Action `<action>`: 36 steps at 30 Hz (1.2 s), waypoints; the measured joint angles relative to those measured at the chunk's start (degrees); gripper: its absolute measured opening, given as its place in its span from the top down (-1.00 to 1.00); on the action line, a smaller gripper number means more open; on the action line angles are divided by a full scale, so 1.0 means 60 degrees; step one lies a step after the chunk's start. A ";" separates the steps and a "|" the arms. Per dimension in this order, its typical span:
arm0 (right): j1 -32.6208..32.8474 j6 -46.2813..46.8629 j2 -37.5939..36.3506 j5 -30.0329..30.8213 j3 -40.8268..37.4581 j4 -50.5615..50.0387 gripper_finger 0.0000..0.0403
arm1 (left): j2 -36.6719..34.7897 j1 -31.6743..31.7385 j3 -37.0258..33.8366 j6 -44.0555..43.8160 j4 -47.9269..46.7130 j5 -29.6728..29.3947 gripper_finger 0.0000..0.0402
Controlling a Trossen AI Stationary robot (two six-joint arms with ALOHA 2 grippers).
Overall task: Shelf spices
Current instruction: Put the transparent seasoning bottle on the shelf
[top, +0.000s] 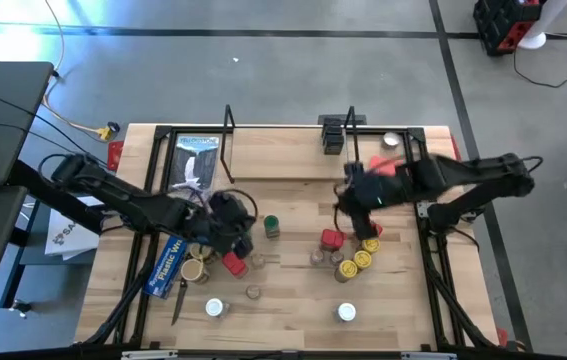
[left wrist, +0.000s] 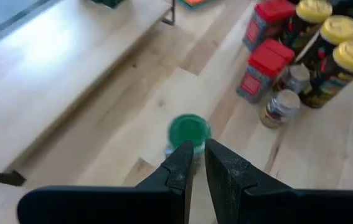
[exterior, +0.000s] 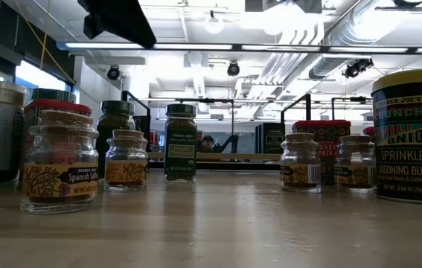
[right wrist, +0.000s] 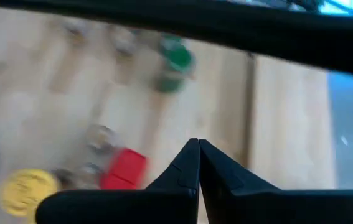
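The green-lidded jar [left wrist: 188, 132] stands on the table [left wrist: 132, 106] just beyond the left gripper [left wrist: 198, 160], whose jaws are nearly closed and empty; the right gripper [right wrist: 197, 163] jaws are closed, empty.

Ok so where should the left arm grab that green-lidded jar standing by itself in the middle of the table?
Probably from above, across the round green lid. The green-lidded jar stands upright with bare table all round it, so either side of the lid is free. The left end effector is shut just short of it and would need to open first. The right end effector is shut, near the red tins.
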 joint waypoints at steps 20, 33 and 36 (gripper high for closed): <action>0.2199 0.2638 -0.0587 -0.0190 -0.5372 0.6955 1.00 | 0.2091 -0.0355 -0.0004 0.1160 0.3399 -0.0124 0.82; 0.2672 0.3195 -0.0591 -0.1314 -0.4151 0.4654 0.31 | 0.2079 -0.0342 -0.0004 0.1782 0.4227 -0.0131 0.82; 0.3178 0.3927 -0.0561 -0.1469 -0.4171 0.4083 0.11 | 0.2079 -0.0277 -0.0004 0.1913 0.4223 -0.0163 0.82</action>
